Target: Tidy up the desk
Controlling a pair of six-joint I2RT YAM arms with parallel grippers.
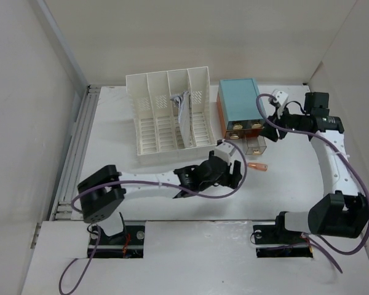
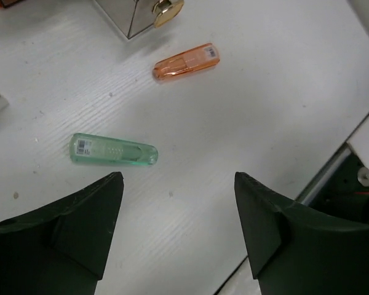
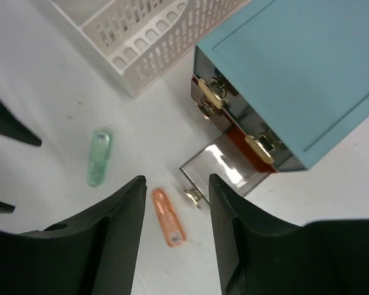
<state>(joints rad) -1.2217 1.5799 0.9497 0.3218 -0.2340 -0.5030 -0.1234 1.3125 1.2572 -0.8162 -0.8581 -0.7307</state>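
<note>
- Surface [image 1: 111, 141]: broad, flat, matte white rectangle. It fills the middle of the top view, from the arm bases at the near edge to the back wall.
- Enclosure: plain pale panels stand on the left, back and right sides of the surface. A metal rail [image 1: 74, 153] runs along its left edge.
- File rack [image 1: 169, 110]: white, slotted, four compartments, standing at the rear centre. A pale sheet-like item [image 1: 183, 107] leans in the third compartment from the left; what it is cannot be told.
- Box [image 1: 240, 101]: teal top, orange front with gold pulls, just right of the file rack. A clear drawer [image 3: 215, 163] stands pulled out toward the near side.
- Orange capsule [image 2: 186, 60]: translucent, lying flat on the surface near the open drawer.
- Green capsule [image 2: 114, 149]: translucent, lying flat, apart from the orange capsule.
- Left pincer [image 2: 178, 178]: released, jaws wide apart, nothing between them. It hangs over bare surface on the near side of the green capsule.
- Right pincer [image 3: 175, 181]: released, jaws apart, gripping nothing. It hangs above the orange capsule and the drawer front, touching neither.
- Cables [image 1: 357, 184]: purple, routed along both arms.
</note>
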